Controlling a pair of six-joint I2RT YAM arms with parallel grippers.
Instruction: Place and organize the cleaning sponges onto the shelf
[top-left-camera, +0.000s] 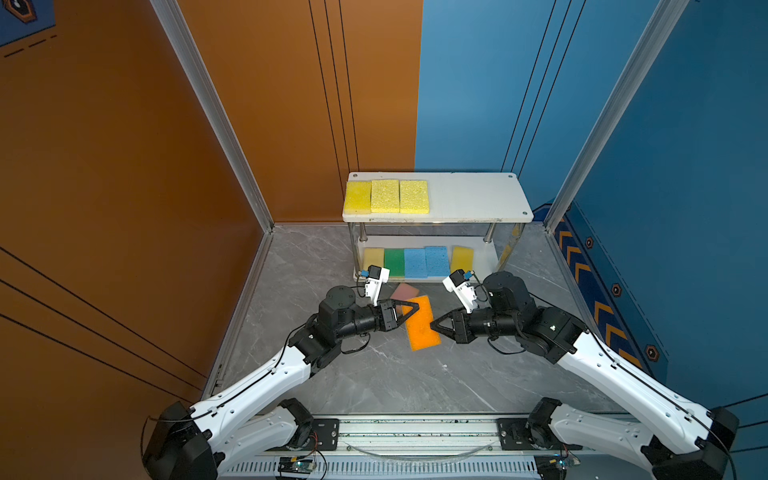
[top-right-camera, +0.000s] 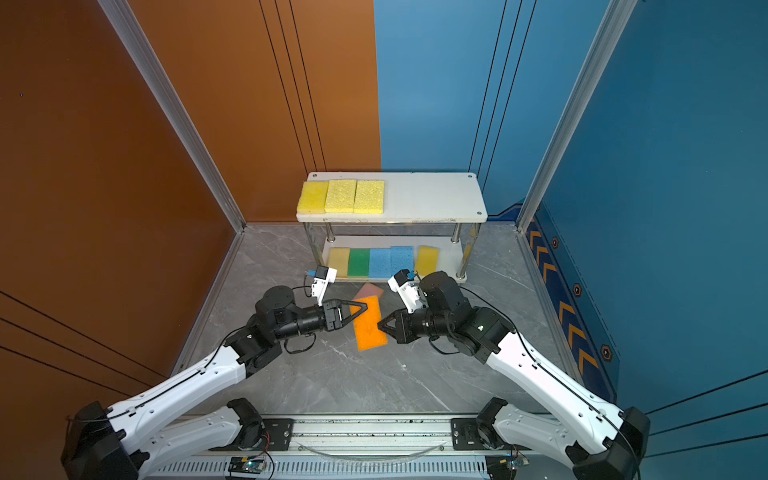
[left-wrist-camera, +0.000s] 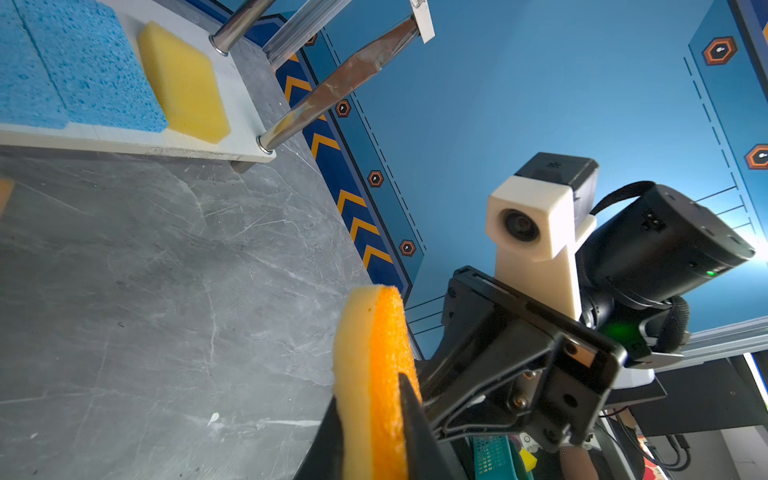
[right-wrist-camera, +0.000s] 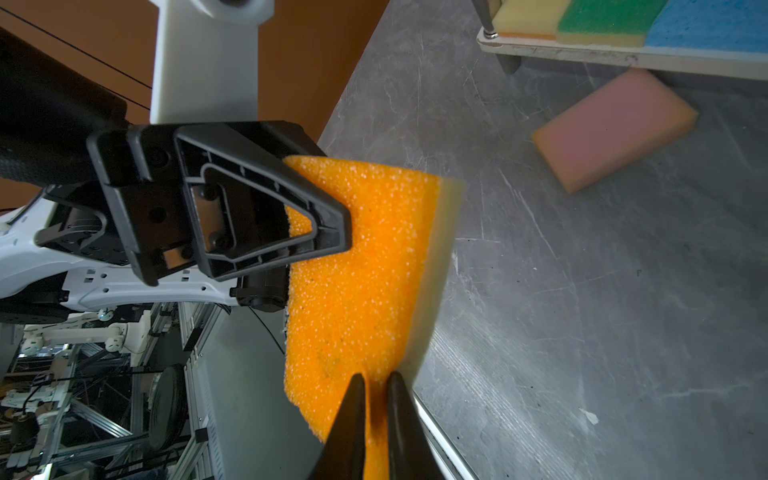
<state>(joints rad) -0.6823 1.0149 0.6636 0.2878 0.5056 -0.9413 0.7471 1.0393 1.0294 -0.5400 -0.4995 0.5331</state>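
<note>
An orange sponge (top-left-camera: 422, 330) (top-right-camera: 368, 328) hangs tilted above the grey floor, held from both sides. My left gripper (top-left-camera: 413, 309) (left-wrist-camera: 372, 411) is shut on one end of it, a finger on each face. At the opposite edge my right gripper (top-left-camera: 434, 325) (right-wrist-camera: 372, 382) pinches the sponge (right-wrist-camera: 365, 270) between nearly closed tips. A pink sponge (top-left-camera: 402, 292) (right-wrist-camera: 615, 129) lies flat on the floor in front of the shelf (top-left-camera: 478, 195) (top-right-camera: 432, 195). Three yellow sponges (top-left-camera: 386, 196) lie in a row on the left of the top board. Yellow, green and blue sponges (top-left-camera: 415, 262) line the lower tier.
The right half of the shelf's top board (top-left-camera: 482, 208) is bare. Metal posts (top-left-camera: 488, 232) stand at its corners. Orange and blue walls close in the cell on both sides. A metal rail (top-left-camera: 415, 432) runs along the front between the arm bases.
</note>
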